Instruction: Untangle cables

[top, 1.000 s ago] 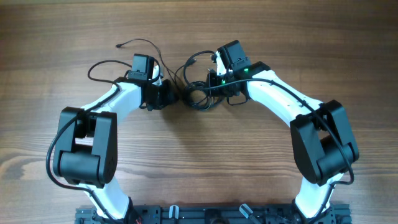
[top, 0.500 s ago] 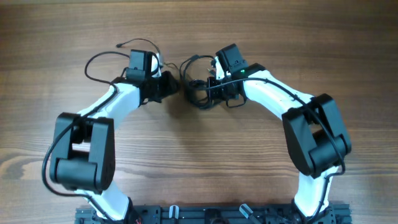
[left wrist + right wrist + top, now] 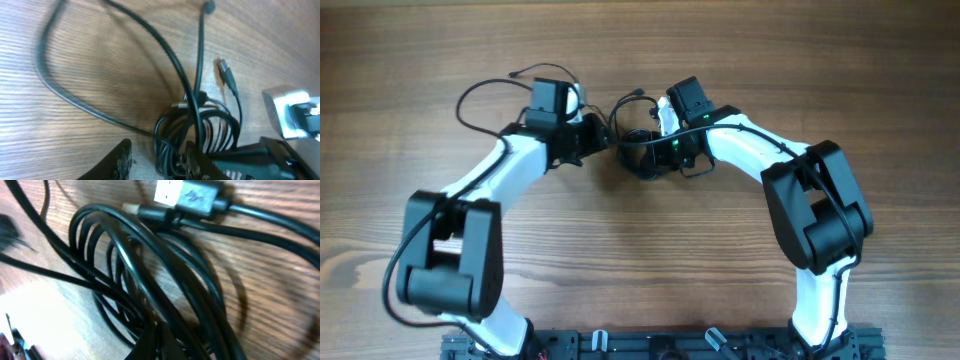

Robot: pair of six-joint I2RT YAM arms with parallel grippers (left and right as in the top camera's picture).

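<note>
Black cables (image 3: 196,97) bunched on wooden table (image 3: 770,60); right hand (image 3: 155,340) shut, left hand (image 3: 157,157) agape; loop trails leftward.

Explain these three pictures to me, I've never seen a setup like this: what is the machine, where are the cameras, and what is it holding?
This is a robot with two white-and-black jointed arms at a brown wooden table. One picture looks down from above. The other two come from small cameras on each wrist, so they are close-ups. On the table lies a tangle of thin black cords with small plug ends, coiled between the arms. The left gripper has its two fingers apart above and to the left of the coil, not clearly squeezing it. The right gripper is shut and seems to hold nothing. A silver-tipped plug lies just beyond it.
</note>
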